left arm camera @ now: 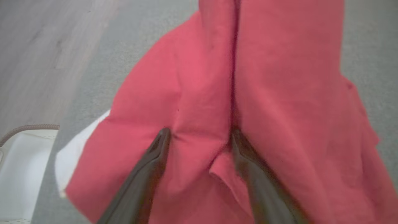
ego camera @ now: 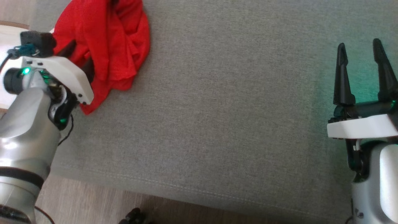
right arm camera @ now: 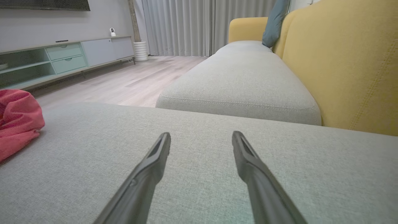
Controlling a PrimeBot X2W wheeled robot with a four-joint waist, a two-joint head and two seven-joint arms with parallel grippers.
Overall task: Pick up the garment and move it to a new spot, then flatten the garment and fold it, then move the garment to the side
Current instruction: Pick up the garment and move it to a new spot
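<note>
**Left fingers straddle a garment fold**

Spread, they press into the cloth, 1 ridge running away between them. It sits at the grey cushion's far left; the right fingers, spread, hover well apart.

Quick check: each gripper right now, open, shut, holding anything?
Left gripper: open, fingers pushed into the red garment, a fold between them, not clamped.
Right gripper: open, holding nothing, over the grey sofa cushion.
</note>
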